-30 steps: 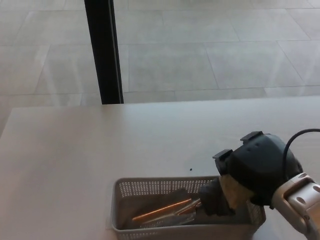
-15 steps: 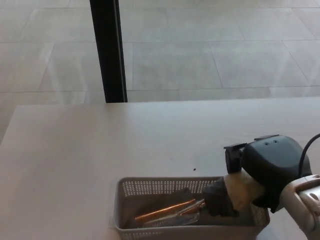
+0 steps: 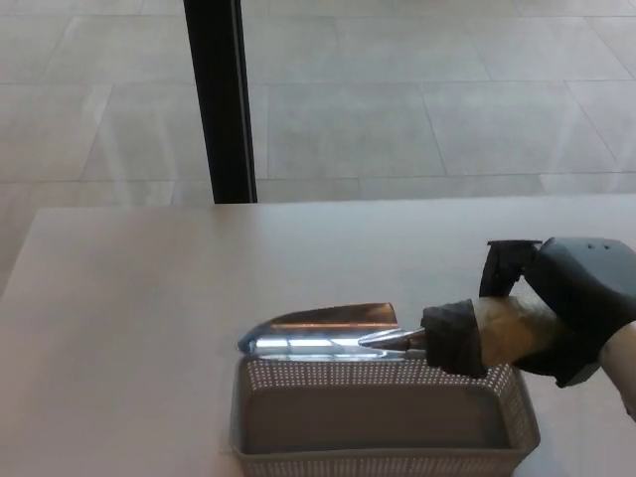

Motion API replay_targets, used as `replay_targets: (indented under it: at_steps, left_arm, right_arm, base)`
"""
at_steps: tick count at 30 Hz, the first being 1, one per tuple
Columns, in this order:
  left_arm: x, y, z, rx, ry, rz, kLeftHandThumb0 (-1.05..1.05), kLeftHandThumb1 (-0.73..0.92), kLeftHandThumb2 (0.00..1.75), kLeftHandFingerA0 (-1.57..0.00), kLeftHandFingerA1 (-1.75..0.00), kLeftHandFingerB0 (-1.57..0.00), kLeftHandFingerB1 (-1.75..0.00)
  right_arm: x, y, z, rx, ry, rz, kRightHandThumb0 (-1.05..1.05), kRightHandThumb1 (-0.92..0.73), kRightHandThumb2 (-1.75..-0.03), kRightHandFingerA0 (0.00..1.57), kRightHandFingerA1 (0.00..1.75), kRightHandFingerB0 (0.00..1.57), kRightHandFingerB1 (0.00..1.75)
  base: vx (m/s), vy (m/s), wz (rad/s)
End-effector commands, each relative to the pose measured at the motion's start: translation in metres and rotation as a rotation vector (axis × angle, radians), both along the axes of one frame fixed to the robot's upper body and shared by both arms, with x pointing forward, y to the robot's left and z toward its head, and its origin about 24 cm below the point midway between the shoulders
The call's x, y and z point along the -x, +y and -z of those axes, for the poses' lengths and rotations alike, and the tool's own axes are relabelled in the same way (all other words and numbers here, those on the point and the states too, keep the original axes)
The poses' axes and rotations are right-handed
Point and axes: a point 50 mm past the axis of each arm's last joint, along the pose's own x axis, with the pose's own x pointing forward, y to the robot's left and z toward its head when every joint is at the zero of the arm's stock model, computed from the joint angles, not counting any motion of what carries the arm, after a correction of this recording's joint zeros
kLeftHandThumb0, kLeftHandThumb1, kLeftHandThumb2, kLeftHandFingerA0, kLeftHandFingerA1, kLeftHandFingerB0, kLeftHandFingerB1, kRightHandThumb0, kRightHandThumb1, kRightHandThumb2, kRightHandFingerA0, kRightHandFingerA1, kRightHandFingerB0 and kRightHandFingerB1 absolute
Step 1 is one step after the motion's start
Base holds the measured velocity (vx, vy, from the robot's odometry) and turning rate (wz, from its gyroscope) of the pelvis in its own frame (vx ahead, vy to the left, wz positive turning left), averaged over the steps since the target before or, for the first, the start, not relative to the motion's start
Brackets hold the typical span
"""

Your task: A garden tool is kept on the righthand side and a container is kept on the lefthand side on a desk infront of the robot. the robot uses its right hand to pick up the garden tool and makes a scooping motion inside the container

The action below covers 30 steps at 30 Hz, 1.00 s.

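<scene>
Trowel (image 3: 323, 332) held level above the far rim of the container (image 3: 383, 419), its shiny blade pointing away from the right hand (image 3: 542, 323), which was closed around the handle with its pale, black-tipped fingers. Blade cleared the perforated rim and sat outside the basket's hollow, whose grey floor lay bare. Container stood at the near edge of the pale bench (image 3: 149, 298), with wide open surface beyond it and to its left. Past the bench's far edge, well behind the container, rose a black post (image 3: 221, 99) against a tiled floor (image 3: 417, 89). Left hand did not show.
</scene>
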Motion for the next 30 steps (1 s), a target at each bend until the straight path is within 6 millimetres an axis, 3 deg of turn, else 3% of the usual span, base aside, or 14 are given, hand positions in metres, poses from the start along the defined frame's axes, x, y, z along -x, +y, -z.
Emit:
replay_targets:
  at_steps: [1, 2, 3, 4, 5, 6, 8, 10, 17, 25, 26, 27, 29, 30]
  left_arm:
    - [0.010, 0.008, -0.004, -0.024, 0.015, -0.004, -0.61, 0.61, 0.58, -0.64, -0.71, -0.60, -0.50]
    - [0.010, 0.008, -0.004, -0.023, 0.014, -0.009, -0.60, 0.61, 0.58, -0.64, -0.71, -0.60, -0.50]
    - [0.009, 0.008, -0.005, -0.020, 0.012, -0.007, -0.59, 0.62, 0.59, -0.63, -0.71, -0.61, -0.51]
    - [0.009, 0.008, -0.005, -0.015, 0.009, -0.028, -0.58, 0.61, 0.58, -0.64, -0.72, -0.62, -0.51]
    - [0.010, 0.009, -0.005, -0.014, 0.002, -0.027, -0.59, 0.61, 0.58, -0.63, -0.73, -0.60, -0.50]
    - [0.009, 0.009, -0.005, -0.016, 0.004, -0.028, -0.60, 0.59, 0.58, -0.74, -0.93, -0.61, -0.52]
    - [0.009, 0.009, -0.005, -0.014, 0.002, -0.022, -0.60, 0.61, 0.58, -0.60, -0.71, -0.59, -0.50]
    - [0.010, 0.009, -0.005, -0.015, 0.004, -0.017, -0.60, 0.61, 0.59, -0.60, -0.69, -0.58, -0.49]
    - [0.012, 0.008, -0.004, -0.025, 0.016, -0.006, -0.58, 0.61, 0.58, -0.68, -0.84, -0.58, -0.50]
    - [0.013, 0.008, -0.004, -0.010, -0.004, -0.031, -0.58, 0.60, 0.58, -0.71, -0.95, -0.61, -0.53]
    - [0.014, 0.008, -0.004, -0.009, -0.001, -0.032, -0.59, 0.60, 0.59, -0.74, -1.23, -0.63, -0.52]
    - [0.014, 0.007, -0.003, -0.010, 0.006, -0.036, -0.59, 0.60, 0.60, -0.75, -1.29, -0.64, -0.52]
    - [0.014, 0.007, -0.003, -0.005, 0.006, -0.034, -0.57, 0.60, 0.60, -0.75, -1.30, -0.64, -0.52]
    - [0.014, 0.007, -0.003, -0.012, 0.011, -0.035, -0.59, 0.59, 0.57, -0.73, -0.96, -0.64, -0.51]
  right_arm:
    - [-0.008, -0.061, -0.088, -0.671, -0.155, -0.006, -0.09, -0.53, -1.11, 0.85, 1.75, 0.75, 1.59]
    - [-0.009, -0.067, -0.096, -0.653, -0.182, 0.008, -0.11, -0.51, -1.15, 0.87, 1.75, 0.77, 1.57]
    - [-0.010, -0.071, -0.101, -0.640, -0.201, 0.001, -0.18, -0.48, -1.16, 1.19, 1.42, 0.99, 1.29]
    - [-0.011, -0.076, -0.104, -0.628, -0.218, 0.003, -0.11, -0.49, -1.19, 0.87, 1.75, 0.78, 1.58]
    - [-0.012, -0.080, -0.107, -0.588, -0.236, 0.027, -0.13, -0.49, -1.16, 0.89, 1.75, 0.77, 1.57]
    - [-0.012, -0.083, -0.109, -0.559, -0.257, 0.048, -0.13, -0.49, -1.14, 0.92, 1.75, 0.80, 1.53]
    - [-0.016, -0.096, -0.107, -0.486, -0.257, 0.142, -0.07, -0.44, -1.19, 0.88, 1.75, 0.79, 1.53]
    - [-0.018, -0.104, -0.100, -0.439, -0.248, 0.183, -0.08, -0.47, -1.13, 0.86, 1.75, 0.78, 1.50]
    - [-0.020, -0.140, -0.030, -0.267, -0.098, 0.416, -0.15, -0.54, -1.06, 0.86, 1.75, 0.76, 1.48]
    - [-0.020, -0.151, 0.009, -0.221, -0.041, 0.507, -0.20, -0.61, -0.96, 0.89, 1.74, 0.76, 1.50]
    - [-0.018, -0.152, 0.020, -0.211, -0.015, 0.534, -0.22, -0.63, -0.93, 0.88, 1.75, 0.74, 1.50]
    - [-0.016, -0.152, 0.027, -0.204, -0.005, 0.537, -0.20, -0.62, -0.95, 0.88, 1.74, 0.75, 1.48]
    - [-0.013, -0.152, 0.041, -0.197, 0.036, 0.550, -0.21, -0.64, -0.91, 0.88, 1.74, 0.74, 1.47]
    - [-0.011, -0.151, 0.053, -0.195, 0.067, 0.569, -0.23, -0.66, -0.79, 0.86, 1.69, 0.72, 1.44]
  base:
    - [0.00, 0.000, 0.00]
    - [0.00, 0.000, 0.00]
    - [0.00, 0.000, 0.00]
    - [0.00, 0.000, 0.00]
    - [0.00, 0.000, 0.00]
    - [0.00, 0.000, 0.00]
    - [0.00, 0.000, 0.00]
    - [0.00, 0.000, 0.00]
    - [0.00, 0.000, 0.00]
    - [0.00, 0.000, 0.00]
    - [0.00, 0.000, 0.00]
    - [0.00, 0.000, 0.00]
    - [0.00, 0.000, 0.00]
    - [0.00, 0.000, 0.00]
